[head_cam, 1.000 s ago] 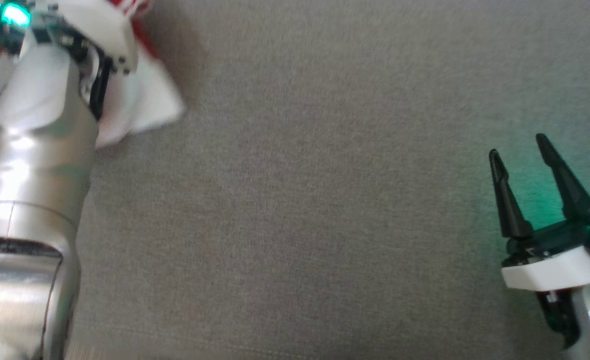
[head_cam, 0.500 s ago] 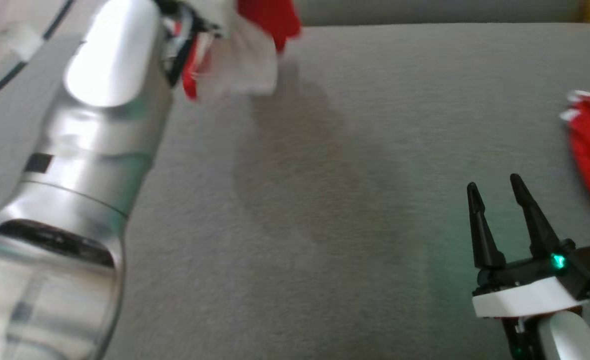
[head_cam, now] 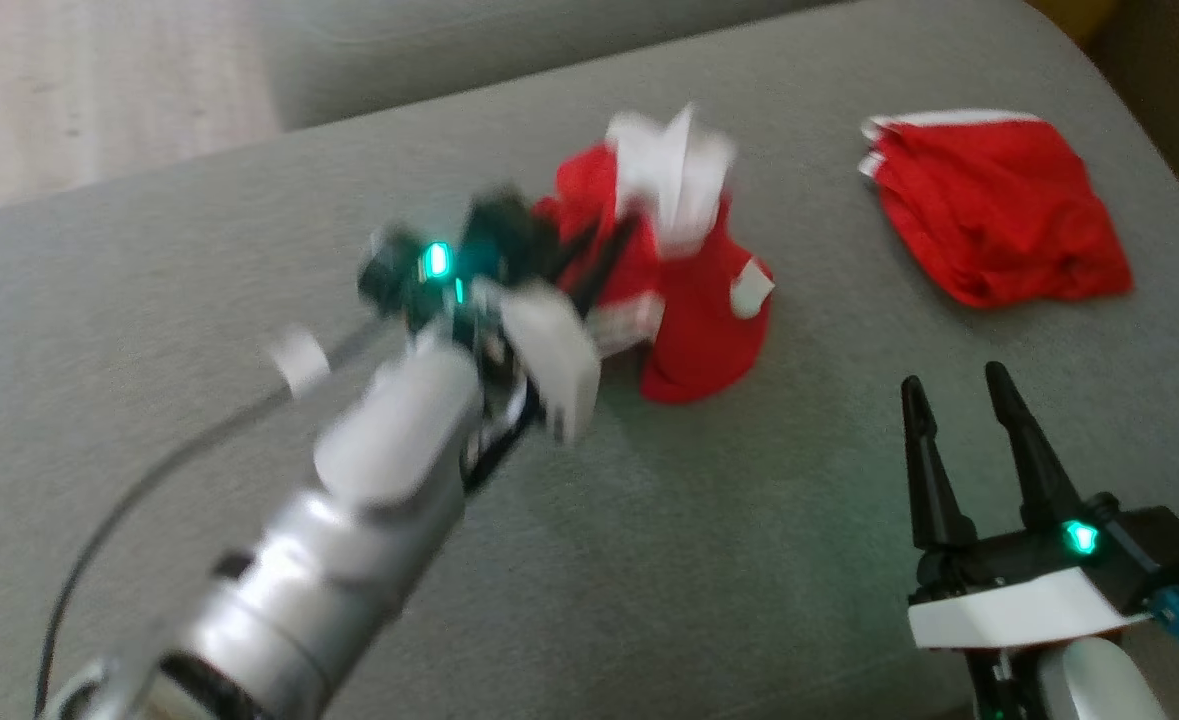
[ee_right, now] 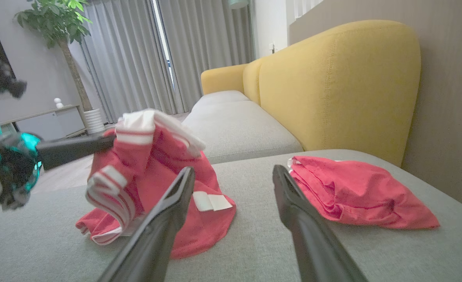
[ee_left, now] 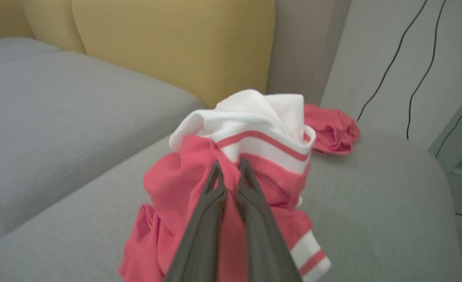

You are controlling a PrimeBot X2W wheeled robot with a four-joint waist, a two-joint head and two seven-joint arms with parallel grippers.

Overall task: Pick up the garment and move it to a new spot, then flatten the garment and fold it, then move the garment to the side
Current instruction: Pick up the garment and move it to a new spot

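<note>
Move step in hand: my left pincer [ee_left: 227,168] is clamped on the bunched red-and-white garment [head_cam: 699,320], its lower folds touching the grey cushion [head_cam: 649,560] left of a folded red garment [head_cam: 994,215], my right pincer [head_cam: 954,380] hangs apart near right, and flattening, folding and setting aside are not yet done.

The head camera looks down on the sofa seat [head_cam: 709,560]; both wrist cameras, low and close, share the garment [ee_left: 168,192].
</note>
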